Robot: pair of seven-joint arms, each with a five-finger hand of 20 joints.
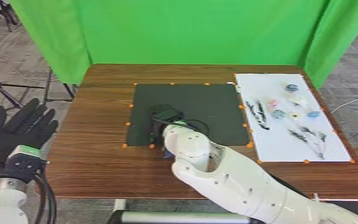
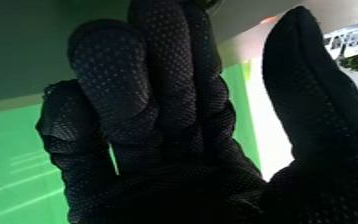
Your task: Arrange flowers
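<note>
The flowers (image 1: 292,88) lie spread on the white sheet (image 1: 253,82) at right on the desk (image 1: 87,160), likely for picking singly, while over the dark mat (image 1: 220,102) the right hand (image 2: 180,192) holds its fingers close together, thumb apart, seemingly ready to grasp, and the left hand (image 1: 18,134) has its fingers apart.

Passable: wood strip of the table (image 1: 87,140) at centre-left of the frame, also the strip along its back edge, upper centre, and the upper part of the black mat (image 1: 193,95). Blocked: white right arm (image 1: 238,180) running diagonally from lower right to centre, right hand (image 1: 164,113) over the mat's left half. White sheet (image 1: 286,154), right side: blue flower (image 1: 291,87) and dark stems (image 1: 310,141) in the way (tight between them), green curtain (image 1: 193,35) behind the table.
</note>
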